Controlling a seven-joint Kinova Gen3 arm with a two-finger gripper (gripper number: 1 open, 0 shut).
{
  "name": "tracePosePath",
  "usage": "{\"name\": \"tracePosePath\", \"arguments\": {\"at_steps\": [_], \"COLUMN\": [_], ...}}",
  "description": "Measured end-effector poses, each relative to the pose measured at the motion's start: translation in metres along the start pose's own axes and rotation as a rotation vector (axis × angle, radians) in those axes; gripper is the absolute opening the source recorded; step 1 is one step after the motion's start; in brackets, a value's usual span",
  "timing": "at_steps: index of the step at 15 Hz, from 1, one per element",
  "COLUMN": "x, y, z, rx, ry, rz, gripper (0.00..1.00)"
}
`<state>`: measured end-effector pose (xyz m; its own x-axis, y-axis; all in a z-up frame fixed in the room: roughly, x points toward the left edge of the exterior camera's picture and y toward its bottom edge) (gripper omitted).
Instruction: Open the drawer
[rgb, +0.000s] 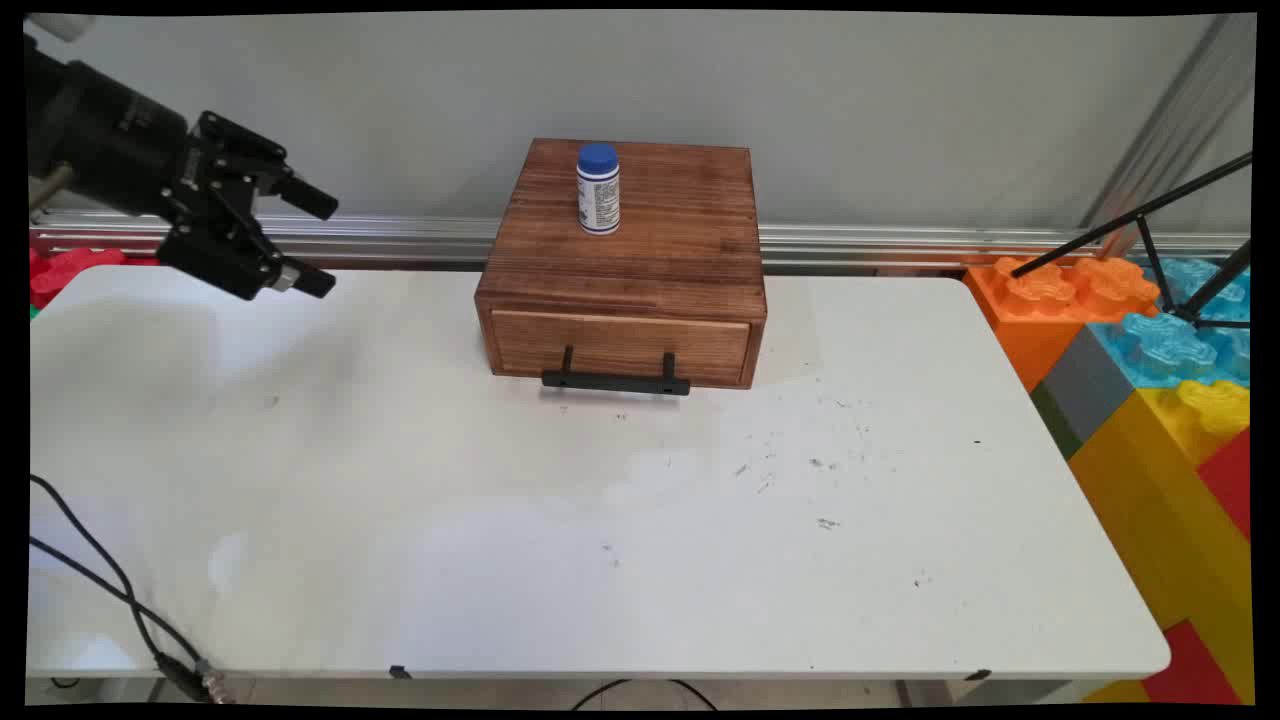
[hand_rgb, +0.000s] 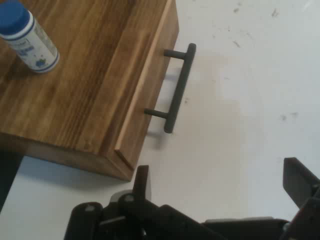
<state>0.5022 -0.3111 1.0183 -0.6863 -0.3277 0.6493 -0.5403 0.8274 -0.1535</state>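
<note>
On the white table (rgb: 400, 520) sits a grainy brown wooden drawer box (rgb: 625, 270), its slim black bar handle (rgb: 615, 381) facing front. A small white bottle with a blue cap (rgb: 598, 189) stands upright on top. Up at the left, the black two-finger gripper (rgb: 318, 240) hangs tilted, fingers spread wide, holding nothing. The hand view shows the box's corner just beyond the fingers.

wall (rgb: 850, 90): plain grey | table (rgb: 600, 540): white, scuffed | toy blocks (rgb: 1150, 380): right

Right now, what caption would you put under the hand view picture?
Open end effector above the white table, facing a wooden drawer box with a black handle and a blue-capped bottle on top.
</note>
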Motion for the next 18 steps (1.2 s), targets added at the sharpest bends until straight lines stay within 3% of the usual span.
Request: {"name": "tracePosePath", "arguments": {"at_steps": [9, 13, 18], "x": [0.053, 0.075, 0.083], "y": [-0.007, -0.007, 0.0], "z": [0.055, 0.104, 0.168], "rx": [0.001, -0.002, -0.033], "ry": [-0.053, -0.108, -0.187], "rz": [0.06, 0.122, 0.222], "gripper": [1.0, 1.0, 1.0]}}
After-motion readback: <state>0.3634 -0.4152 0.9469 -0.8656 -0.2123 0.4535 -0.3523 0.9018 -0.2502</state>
